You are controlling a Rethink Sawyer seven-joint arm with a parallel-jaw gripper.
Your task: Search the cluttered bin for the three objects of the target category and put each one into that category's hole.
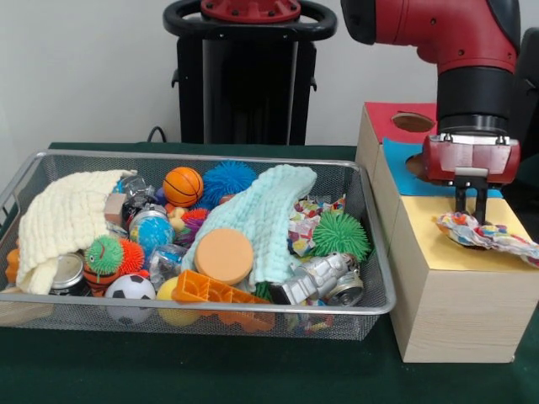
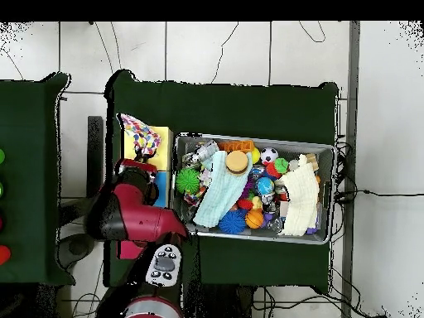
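The red and black claw [image 1: 471, 204] hangs over the yellow panel of the wooden sorting box [image 1: 459, 295], its dark fingers pressed together on a crumpled multicoloured patterned cloth [image 1: 484, 231]. The cloth sits bunched on the yellow top, apparently over that section's hole, with a tail trailing off toward the box's edge. From above, the same cloth [image 2: 139, 134] spreads across the yellow section beside the wire mesh bin [image 2: 327, 195].

To finish this step well, the bunched part probably wants to be centred over the opening before release, so the trailing tail follows it in and does not drag it out over the rim.

In the bin lie two more cloths: a pale mint knitted cloth [image 1: 257, 220] draped over the middle and a cream knitted cloth [image 1: 63, 220] hanging over one end. These look like the likely remaining targets. Around them are an orange foam disc [image 1: 223, 255], a green spiky ball [image 1: 340, 235] and a small orange basketball [image 1: 183, 186], all on the green-covered table [image 1: 210, 374].
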